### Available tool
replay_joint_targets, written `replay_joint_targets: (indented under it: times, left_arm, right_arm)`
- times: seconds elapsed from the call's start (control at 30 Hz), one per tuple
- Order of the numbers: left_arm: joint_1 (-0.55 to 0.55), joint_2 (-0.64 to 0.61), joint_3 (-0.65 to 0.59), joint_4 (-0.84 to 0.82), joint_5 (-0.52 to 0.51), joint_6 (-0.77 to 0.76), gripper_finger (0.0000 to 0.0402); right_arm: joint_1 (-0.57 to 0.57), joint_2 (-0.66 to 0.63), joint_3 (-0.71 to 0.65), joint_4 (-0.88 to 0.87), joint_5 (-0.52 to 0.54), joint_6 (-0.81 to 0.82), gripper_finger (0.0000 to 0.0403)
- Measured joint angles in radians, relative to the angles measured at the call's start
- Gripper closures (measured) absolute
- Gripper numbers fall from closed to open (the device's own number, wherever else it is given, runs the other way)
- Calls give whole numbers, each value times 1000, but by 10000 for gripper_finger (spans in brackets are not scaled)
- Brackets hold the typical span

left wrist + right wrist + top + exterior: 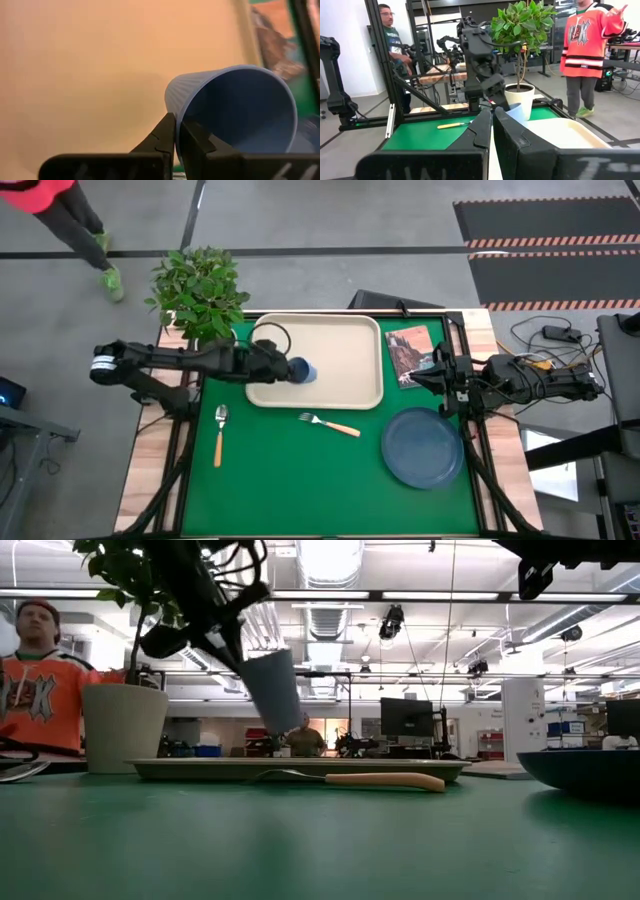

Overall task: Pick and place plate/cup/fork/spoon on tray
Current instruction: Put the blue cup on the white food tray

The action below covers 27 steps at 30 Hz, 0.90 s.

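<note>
The blue cup (304, 370) hangs tilted over the near left part of the cream tray (345, 345); it also shows in the low view (272, 692). My left gripper (288, 367) is shut on the cup's rim. The fork (331, 424) lies on the green mat just near of the tray. The spoon (220, 432) lies at the mat's left. The dark blue plate (422, 447) rests at the near right. My right gripper (438, 375) is shut and empty at the table's right, between the booklet and the plate. My left gripper pinches the cup's rim wall (177, 117), with one finger (197, 142) inside the cup and one finger (162, 137) outside. The fingers come from the table's left, slanting down. The cup hangs tilted below them, its base (283, 728) clear of the tray.
A potted plant (200, 288) in a white pot (123, 728) stands at the far left corner beside the tray. A picture-covered booklet (408, 352) lies right of the tray. People stand beyond the table (40, 680). Bare green mat (300, 480) stretches along the near side.
</note>
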Motion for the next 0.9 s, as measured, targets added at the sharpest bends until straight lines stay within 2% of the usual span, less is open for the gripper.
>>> replay_joint_targets:
  times: [0.2, 0.4, 0.7, 0.9]
  left_arm:
    - [86, 0, -13, -28, 1, 20, 401]
    - [143, 1, -15, -74, 55, 18, 401]
    - [176, 8, -15, -153, 133, -37, 401]
    - [176, 13, -15, -149, 135, -39, 401]
  right_arm:
    - [0, 0, 0, -7, 0, 0, 394]
    - [0, 0, 0, -23, 0, 0, 394]
    - [0, 0, 0, -36, 0, 0, 394]
    - [0, 0, 0, -44, 0, 0, 394]
